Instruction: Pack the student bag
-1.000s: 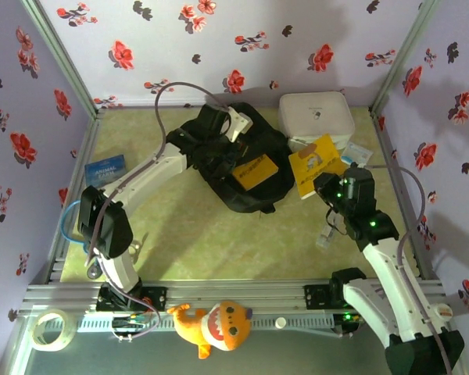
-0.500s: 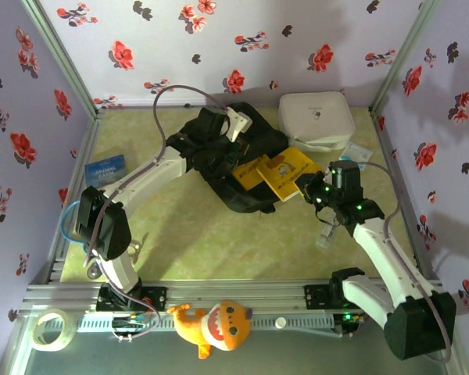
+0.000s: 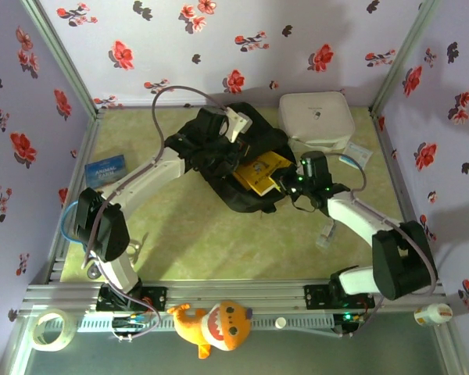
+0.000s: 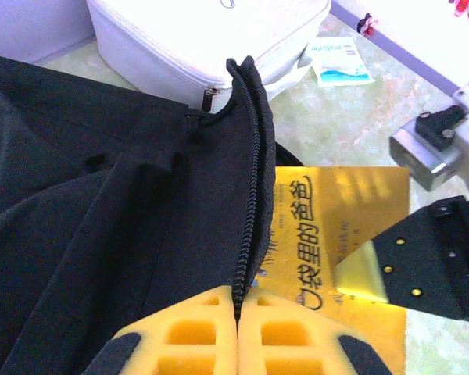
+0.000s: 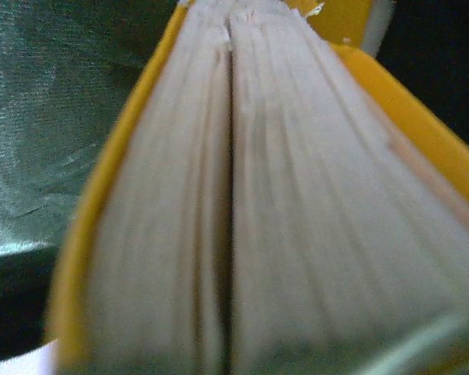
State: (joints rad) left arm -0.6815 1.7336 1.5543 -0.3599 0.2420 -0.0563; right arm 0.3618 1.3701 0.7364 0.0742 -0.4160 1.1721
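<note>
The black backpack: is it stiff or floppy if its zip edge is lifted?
Probably floppy: the backpack fabric lies in soft folds. Its zip edge likely stands only because the left gripper pinches it.

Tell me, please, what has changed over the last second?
The right claw, shut on the book, swung left, carrying it from beside the case to the opening of the bag. The left claw stayed shut on the zipper edge of the bag; bag and case did not move.

The student bag (image 4: 102, 211) is pinched at bottom centre by the left gripper (image 4: 238, 332); a yellow book (image 4: 328, 211) is seen at right.
</note>
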